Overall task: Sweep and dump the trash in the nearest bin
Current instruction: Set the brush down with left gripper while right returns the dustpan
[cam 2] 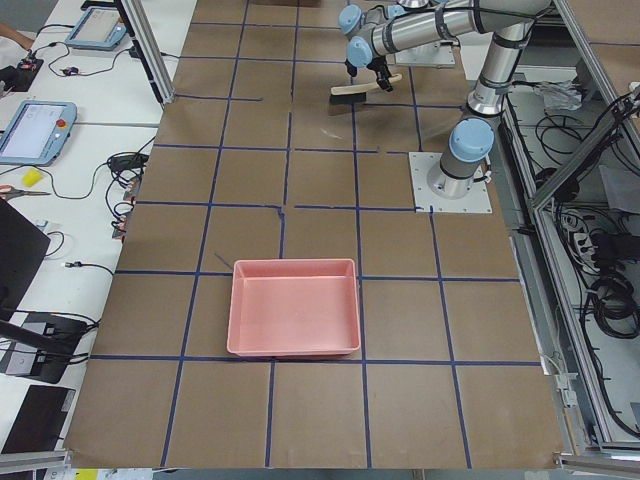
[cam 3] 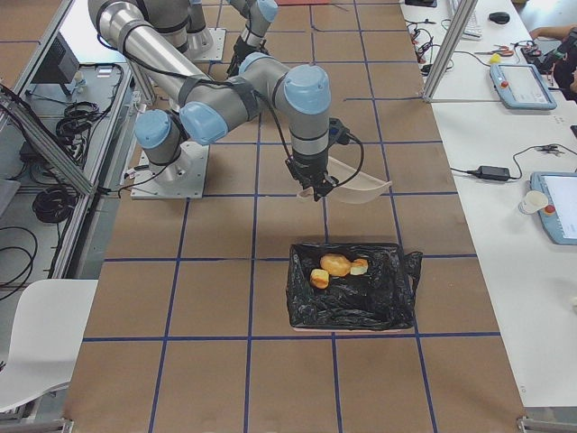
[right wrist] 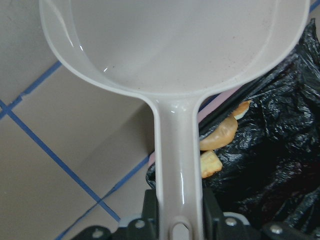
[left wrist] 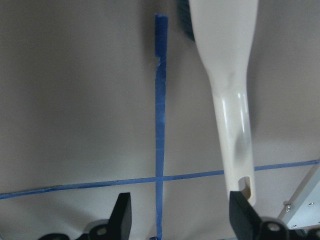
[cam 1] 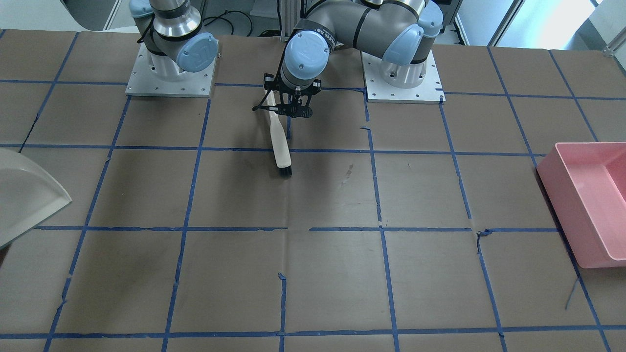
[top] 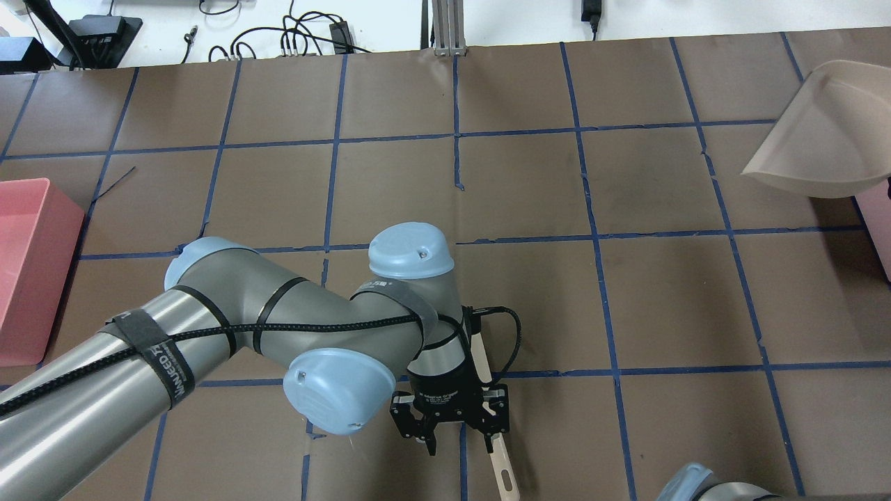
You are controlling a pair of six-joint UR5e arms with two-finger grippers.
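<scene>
The trash lies in a black-lined bin: a tan-brown lump and two pale chunks; part of it shows in the right wrist view. My right gripper is shut on the handle of a beige dustpan held beside and above that bin. My left gripper is open over the table, low beside a cream brush that lies flat. The brush's handle end is near one finger. The brush and left gripper sit near the robot bases.
An empty pink bin stands at the table end on my left, also in the overhead view. The dustpan hangs at the far right of the overhead view. Blue tape lines grid the brown table.
</scene>
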